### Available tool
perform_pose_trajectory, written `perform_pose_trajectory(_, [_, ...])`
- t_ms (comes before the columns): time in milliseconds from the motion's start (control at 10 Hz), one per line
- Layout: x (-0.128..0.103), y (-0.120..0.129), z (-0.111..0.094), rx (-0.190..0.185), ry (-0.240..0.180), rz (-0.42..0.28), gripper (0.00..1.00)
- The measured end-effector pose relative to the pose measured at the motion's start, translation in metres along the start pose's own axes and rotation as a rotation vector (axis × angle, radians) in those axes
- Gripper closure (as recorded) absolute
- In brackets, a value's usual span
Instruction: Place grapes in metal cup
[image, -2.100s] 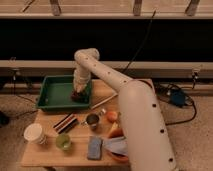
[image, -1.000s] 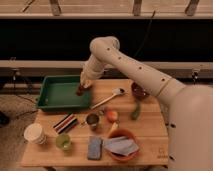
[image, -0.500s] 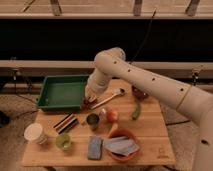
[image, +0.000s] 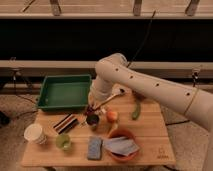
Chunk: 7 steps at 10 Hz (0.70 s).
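The metal cup (image: 92, 120) stands upright near the middle of the wooden table (image: 150, 132), small, with a dark inside. My gripper (image: 90, 108) hangs well above it, off the front right corner of the green tray (image: 64, 92). It is shut on the grapes (image: 89, 110), a small dark purple bunch held over the cup's rim. The white arm arches in from the right and hides the table behind it.
An orange-red fruit (image: 112, 116) lies right of the cup. A green vegetable (image: 136, 111), an orange bowl with a cloth (image: 121, 146), a blue sponge (image: 94, 148), a green cup (image: 63, 142), a white paper cup (image: 34, 133) and a dark striped packet (image: 66, 123) share the table.
My gripper lifted the grapes out of the green tray and carried them right and forward, up to well above the metal cup.
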Motion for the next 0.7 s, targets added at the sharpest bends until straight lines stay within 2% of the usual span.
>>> perform_pose_trajectory(100, [-0.001,0.003,0.002,-0.008,0.004,-0.006,0.95])
perform_pose_trajectory(200, [-0.002,0.006,0.004,-0.016,0.007,-0.011,0.86])
perform_pose_trajectory(600, [-0.007,0.016,0.015,-0.053,0.009,-0.026,0.44])
perform_pose_trajectory(700, [-0.008,0.018,0.016,-0.059,0.008,-0.029,0.36])
